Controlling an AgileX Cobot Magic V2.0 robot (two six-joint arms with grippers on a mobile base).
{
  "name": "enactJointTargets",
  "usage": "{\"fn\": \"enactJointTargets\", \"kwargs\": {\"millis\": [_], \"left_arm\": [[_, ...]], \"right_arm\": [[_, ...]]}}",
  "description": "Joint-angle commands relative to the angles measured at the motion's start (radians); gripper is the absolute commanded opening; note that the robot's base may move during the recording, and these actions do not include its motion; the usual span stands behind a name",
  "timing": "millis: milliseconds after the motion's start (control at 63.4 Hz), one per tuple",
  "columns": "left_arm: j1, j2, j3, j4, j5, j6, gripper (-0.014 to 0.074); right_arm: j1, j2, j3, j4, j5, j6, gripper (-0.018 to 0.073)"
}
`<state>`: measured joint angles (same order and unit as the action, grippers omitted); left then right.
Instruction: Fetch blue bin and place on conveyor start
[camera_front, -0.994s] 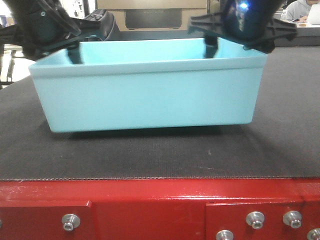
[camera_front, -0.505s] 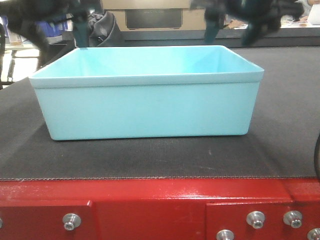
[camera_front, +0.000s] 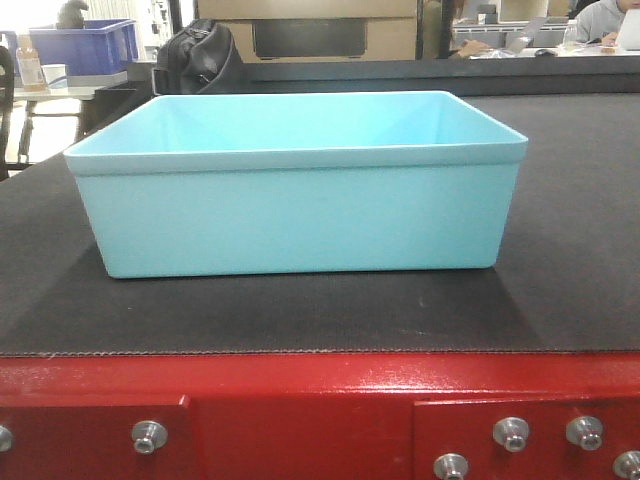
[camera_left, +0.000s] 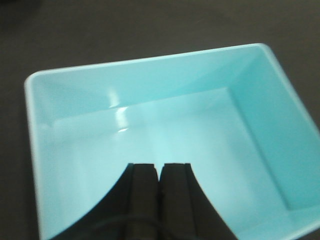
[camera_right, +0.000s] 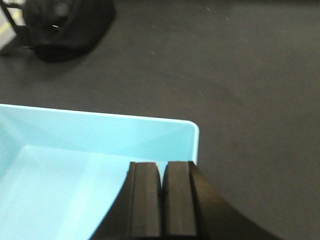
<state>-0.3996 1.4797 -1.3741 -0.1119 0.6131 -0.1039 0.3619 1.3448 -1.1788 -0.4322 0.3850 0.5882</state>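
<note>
Turquoise plastic first: from the front you see the blue bin (camera_front: 295, 185) sitting flat on the conveyor start (camera_front: 300, 320), just behind the red frame edge (camera_front: 300, 400), long axis running left-right, no arms in that shot. Left wrist view puts the left gripper (camera_left: 160, 172) above the bin's empty inside, jaws pressed together. Right wrist view has the right gripper (camera_right: 162, 175) over the bin's corner, jaws also together, holding nothing.

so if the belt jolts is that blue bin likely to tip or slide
Tipping looks unlikely: the blue bin is low, wide and sits flat on the conveyor belt. It is empty, so probably light. Its smooth plastic may slide, though the woven belt probably grips it.
</note>
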Motion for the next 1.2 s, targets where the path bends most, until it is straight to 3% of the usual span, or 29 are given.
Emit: {"fn": "enactJointTargets", "kwargs": {"millis": [0,173,331,599,899,1183], "left_arm": [[-0.002,-0.057,0.075,-0.122,-0.091,0.131,-0.0111],[-0.002,-0.195,0.317,-0.262,-0.333,0.159,-0.0111],[-0.002,-0.367,0.557,-0.271,-0.527,0.159,-0.0111],[-0.002,-0.705,0.782,-0.271,-0.522,0.159,-0.0111],[-0.002,-0.978,0.794,-0.271,-0.526,0.159,-0.0111],[-0.002,-1.046,0.794,-0.271,-0.526,0.159,-0.0111]], "right_arm": [[0.0,-0.073,0.112,-0.009,-0.161,-0.023,-0.0158],[0.0,-0.2,0.339,-0.009,-0.331,-0.023,-0.0158],[0.0,-0.318,0.47,-0.009,-0.343,-0.023,-0.0162],[0.0,-0.51,0.553,0.011,-0.339,-0.023,-0.0162],[0.0,-0.663,0.553,0.022,-0.342,-0.023,-0.0162],[0.0,-0.739,0.553,0.022,-0.344,-0.023,-0.0162]]}}
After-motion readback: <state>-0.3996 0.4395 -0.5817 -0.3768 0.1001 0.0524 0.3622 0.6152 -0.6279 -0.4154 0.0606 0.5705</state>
